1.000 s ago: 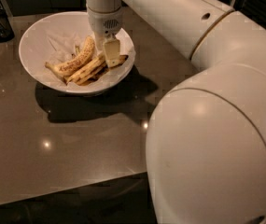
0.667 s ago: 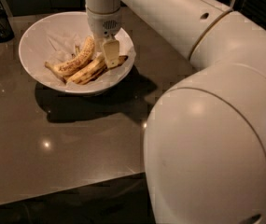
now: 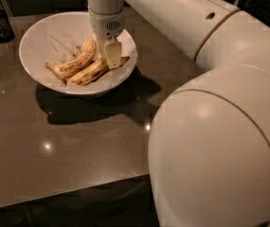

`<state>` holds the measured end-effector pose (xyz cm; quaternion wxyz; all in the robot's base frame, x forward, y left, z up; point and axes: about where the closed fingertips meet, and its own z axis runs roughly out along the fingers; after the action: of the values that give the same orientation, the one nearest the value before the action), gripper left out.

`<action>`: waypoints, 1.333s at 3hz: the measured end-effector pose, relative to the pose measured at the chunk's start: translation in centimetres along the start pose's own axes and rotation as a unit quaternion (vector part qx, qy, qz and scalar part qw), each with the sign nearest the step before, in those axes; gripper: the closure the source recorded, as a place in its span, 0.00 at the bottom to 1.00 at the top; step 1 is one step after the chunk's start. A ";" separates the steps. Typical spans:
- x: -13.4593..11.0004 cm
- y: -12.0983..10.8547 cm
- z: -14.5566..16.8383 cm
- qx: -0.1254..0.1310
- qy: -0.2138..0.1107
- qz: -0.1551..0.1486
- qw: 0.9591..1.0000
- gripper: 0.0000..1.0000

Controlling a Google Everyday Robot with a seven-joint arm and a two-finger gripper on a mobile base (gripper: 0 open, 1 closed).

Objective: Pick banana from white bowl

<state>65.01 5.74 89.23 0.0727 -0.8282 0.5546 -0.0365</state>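
Dark glossy countertop (image 3: 77, 141) carries the white bowl (image 3: 30, 51) at the far left. Inside it, the banana (image 3: 88, 73) lies toward the right side, just nearer than a speckled banana (image 3: 77, 61). The gripper (image 3: 111, 60) reaches down into the bowl at the banana's right end; whether it is clamped on it cannot be told.

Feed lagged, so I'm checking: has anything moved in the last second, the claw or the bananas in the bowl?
The claw's fingers have been closing. The claw stays low inside the white bowl, at the right end of the bananas. The banana and the speckled banana lie as before.
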 end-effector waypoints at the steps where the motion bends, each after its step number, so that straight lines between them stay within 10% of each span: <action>1: 0.0 0.0 0.0 0.000 0.000 0.000 1.000 1.00; 4: 0.1 1.5 -2.4 0.037 -0.023 0.019 0.999 1.00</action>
<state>63.36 4.93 91.41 0.1169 -0.8146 0.5669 -0.0370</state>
